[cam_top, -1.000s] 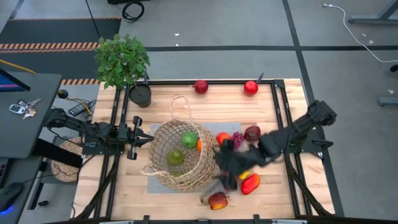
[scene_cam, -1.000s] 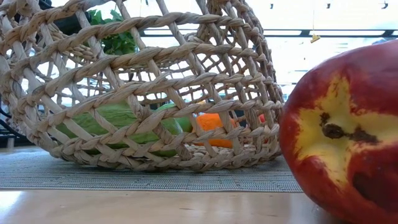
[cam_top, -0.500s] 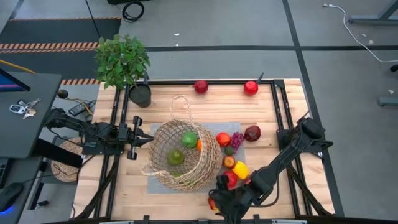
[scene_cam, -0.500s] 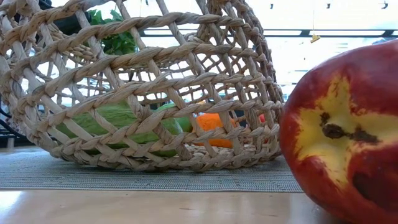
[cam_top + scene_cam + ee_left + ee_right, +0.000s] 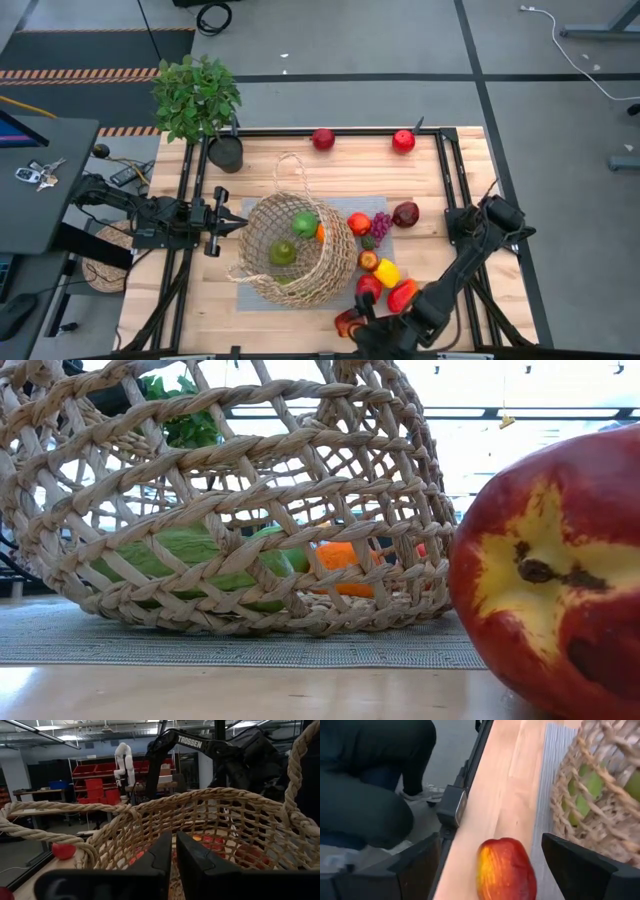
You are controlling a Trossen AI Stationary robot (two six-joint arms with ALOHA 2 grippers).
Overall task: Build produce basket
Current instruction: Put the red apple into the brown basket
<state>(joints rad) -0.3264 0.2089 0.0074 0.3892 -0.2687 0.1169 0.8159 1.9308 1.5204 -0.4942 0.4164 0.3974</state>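
Right tool [image 5: 490, 865] hangs released, fingers straddling a red-yellow peach-like fruit [image 5: 350, 322] at the worktop's near edge, lined up to grab. Large tan wicker basket [image 5: 292, 250] sits mid-worktop holding green pieces; left tool [image 5: 222, 222] clenched empty just left, idle.

The basket [image 5: 295, 250], round tan open-weave wicker with a thin looped handle, sits near the tabletop's [image 5: 430, 175] middle. Inside it lie three green pieces and an orange one. The remaining produce [image 5: 380, 250], red, yellow and purple grapes, clusters just beside the basket's right side. Two red pieces rest well apart from the basket, along the far edge.
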